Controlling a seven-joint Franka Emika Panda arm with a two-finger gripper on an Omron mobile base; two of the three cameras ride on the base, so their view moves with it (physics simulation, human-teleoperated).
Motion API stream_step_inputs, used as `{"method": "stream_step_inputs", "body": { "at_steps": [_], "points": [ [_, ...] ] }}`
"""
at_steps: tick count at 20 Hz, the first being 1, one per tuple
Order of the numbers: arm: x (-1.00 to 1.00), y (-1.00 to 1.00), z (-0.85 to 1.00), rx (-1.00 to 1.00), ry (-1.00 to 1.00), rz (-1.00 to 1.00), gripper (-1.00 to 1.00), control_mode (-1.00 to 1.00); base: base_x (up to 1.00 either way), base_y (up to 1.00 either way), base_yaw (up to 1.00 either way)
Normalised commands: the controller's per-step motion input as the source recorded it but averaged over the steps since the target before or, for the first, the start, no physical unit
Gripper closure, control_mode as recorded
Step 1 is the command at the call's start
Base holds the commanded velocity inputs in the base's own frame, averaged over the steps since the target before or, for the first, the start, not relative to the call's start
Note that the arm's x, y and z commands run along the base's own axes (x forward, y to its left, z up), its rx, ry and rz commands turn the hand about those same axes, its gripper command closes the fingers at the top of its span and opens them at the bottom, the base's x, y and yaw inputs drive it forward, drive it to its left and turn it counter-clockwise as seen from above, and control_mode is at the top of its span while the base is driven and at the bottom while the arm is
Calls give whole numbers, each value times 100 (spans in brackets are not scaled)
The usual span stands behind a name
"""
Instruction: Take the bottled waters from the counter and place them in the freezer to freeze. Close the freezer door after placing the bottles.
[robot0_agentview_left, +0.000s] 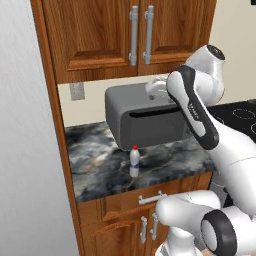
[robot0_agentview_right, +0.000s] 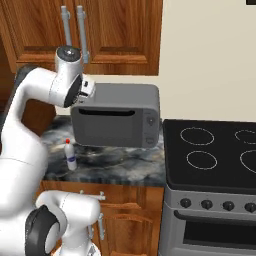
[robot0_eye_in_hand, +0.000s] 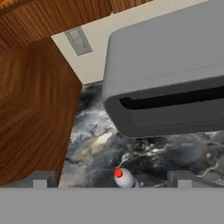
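One bottled water (robot0_agentview_left: 134, 162), small and clear with a red cap and purple-blue label, stands upright on the dark marbled counter (robot0_agentview_left: 95, 165) near its front edge. It also appears in the right base view (robot0_agentview_right: 70, 156). In the hand view I look down on its red cap and shoulder (robot0_eye_in_hand: 124, 177). My gripper (robot0_eye_in_hand: 113, 180) hovers high above it, in front of the microwave's top edge. Its fingertips (robot0_eye_in_hand: 43, 179) stand wide apart, open with nothing between them. The freezer and its door are out of view.
A grey microwave (robot0_agentview_left: 145, 120) sits on the counter just behind the bottle. Brown wall cabinets (robot0_agentview_left: 100, 35) hang above. A brown wooden side panel (robot0_agentview_left: 57, 130) and a silver-grey surface (robot0_agentview_left: 25, 140) bound the left. A black stove (robot0_agentview_right: 215, 155) lies to the right.
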Motion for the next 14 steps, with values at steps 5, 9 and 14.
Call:
{"method": "stream_step_inputs", "body": {
  "at_steps": [5, 9, 14],
  "points": [
    [-11, -82, -52, 12, 0, 55, -100, -100, 0, 0, 0],
    [-64, -57, -91, 1, 0, 76, -100, -100, 0, 0, 0],
    [-62, -69, -66, 3, -6, 73, -100, -100, 0, 0, 0]
  ]
}}
